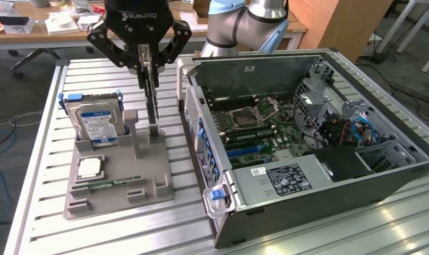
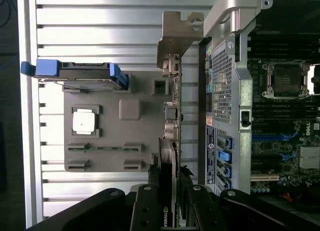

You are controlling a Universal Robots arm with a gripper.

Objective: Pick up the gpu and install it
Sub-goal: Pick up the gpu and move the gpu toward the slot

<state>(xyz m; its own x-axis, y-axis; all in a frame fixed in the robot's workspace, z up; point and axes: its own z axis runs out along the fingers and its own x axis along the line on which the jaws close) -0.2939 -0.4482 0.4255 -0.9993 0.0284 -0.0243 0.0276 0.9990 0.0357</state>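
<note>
Slatted table (image 1: pixel 32 186) | jaws clamped on gpu (image 1: pixel 152 106) (edge-on, lower end hidden by stand (image 1: pixel 122 183))

Arm (image 1: pixel 236 21) cropped by frame edge, gpu (image 1: pixel 152 101) foot — hidden in holder (image 1: pixel 154 170)

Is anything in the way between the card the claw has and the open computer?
Between gripper and gpu, nothing: it clamps the card's top edge. Between gpu and motherboard rises the perforated rear wall of the case; its top is open.
</note>
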